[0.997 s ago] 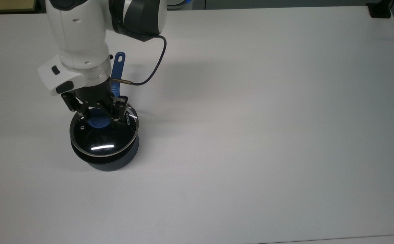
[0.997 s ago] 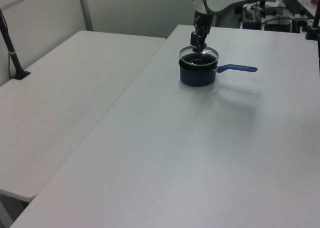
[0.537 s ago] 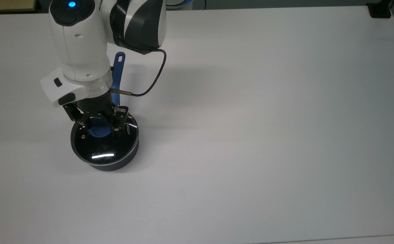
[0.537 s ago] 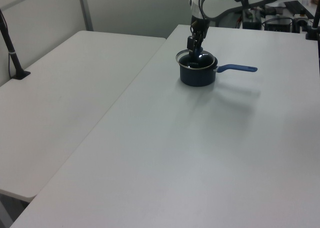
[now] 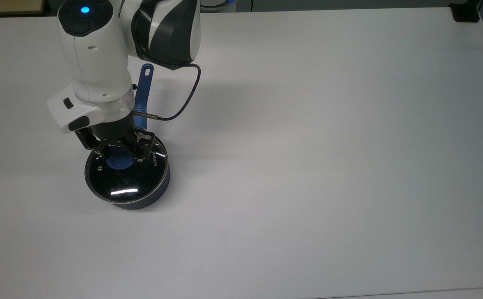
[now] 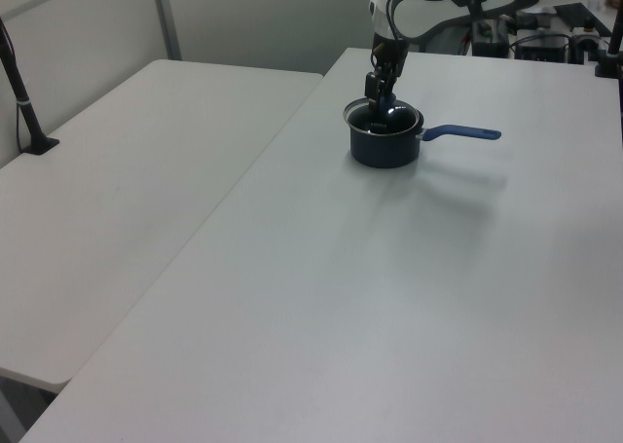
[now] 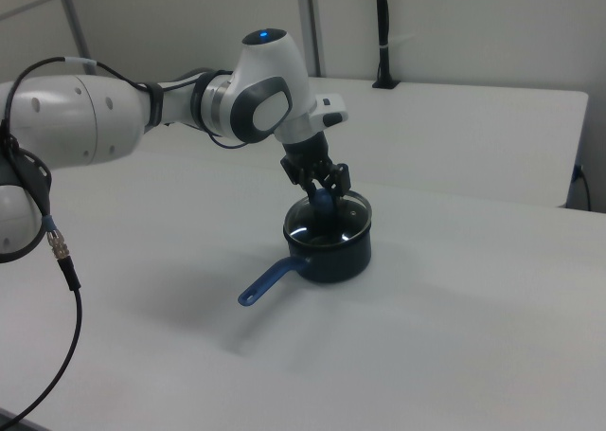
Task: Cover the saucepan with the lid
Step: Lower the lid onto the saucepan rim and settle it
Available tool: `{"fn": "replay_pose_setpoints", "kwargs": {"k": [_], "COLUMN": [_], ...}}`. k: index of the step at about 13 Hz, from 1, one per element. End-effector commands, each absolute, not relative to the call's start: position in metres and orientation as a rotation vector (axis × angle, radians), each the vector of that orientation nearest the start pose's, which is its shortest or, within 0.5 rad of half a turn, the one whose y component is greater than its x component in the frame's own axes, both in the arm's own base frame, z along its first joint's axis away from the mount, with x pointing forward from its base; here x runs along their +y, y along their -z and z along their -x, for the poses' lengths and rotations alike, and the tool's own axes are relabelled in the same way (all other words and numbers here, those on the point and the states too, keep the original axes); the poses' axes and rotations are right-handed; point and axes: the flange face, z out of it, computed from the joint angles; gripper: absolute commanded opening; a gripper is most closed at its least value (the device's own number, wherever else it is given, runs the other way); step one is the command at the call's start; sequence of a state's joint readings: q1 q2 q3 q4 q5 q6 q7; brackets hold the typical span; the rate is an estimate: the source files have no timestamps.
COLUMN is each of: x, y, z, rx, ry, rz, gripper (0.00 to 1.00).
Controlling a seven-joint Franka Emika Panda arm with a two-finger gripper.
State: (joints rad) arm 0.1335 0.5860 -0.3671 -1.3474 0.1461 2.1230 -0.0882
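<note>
1. The saucepan [image 5: 130, 192] stands upright on the white surface [image 5: 328, 145], at about 9 o'clock in the top view. Its long blue handle [image 5: 143, 91] runs out toward 12 o'clock, passing under the arm's wrist. I judge this suits the job: the pot's mouth faces straight up, so a flat lid can go down onto it without being tilted.

2. The lid [image 5: 127, 176] lies a little askew across the saucepan's mouth, its metal rim jutting past the pot's rim on the side away from the handle in the left view. In the right view the lid [image 7: 329, 224] looks set down rather than held above the pot [image 7: 331, 246]. From how it lies, the placing looks very nearly done.

3. The gripper [image 5: 119, 154] comes down from above at the lid's 12 o'clock side, with the blue knob [image 5: 118, 162] between its fingers [image 5: 141, 150]. The fingers sit spread to either side of the knob, and I read them as clamped on it rather than open.

4. Holding by the knob makes sense, as it is the one raised part of the disc and sits at its centre, so the lid can hang level.

5. In the left view the gripper [image 6: 375, 100] stands directly over the pot [image 6: 384, 141], whose handle points toward 3 o'clock.
</note>
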Motion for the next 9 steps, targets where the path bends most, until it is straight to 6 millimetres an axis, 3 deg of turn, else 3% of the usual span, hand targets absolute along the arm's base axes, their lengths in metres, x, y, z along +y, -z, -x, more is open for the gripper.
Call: {"fn": "replay_pose_setpoints", "kwargs": {"k": [1,5,9], "x": [-0.1030,-0.0992,-0.0987], "y": [-0.4277,-0.4226,-0.4215], "z": [-0.7305,-0.7238,-0.7234], "rx": [0.183,0.119,0.102], "ry": [0.356,0.244,0.239], "rz": [3.187,3.166,3.146], "gripper": [0.29,0.28,0.28]}}
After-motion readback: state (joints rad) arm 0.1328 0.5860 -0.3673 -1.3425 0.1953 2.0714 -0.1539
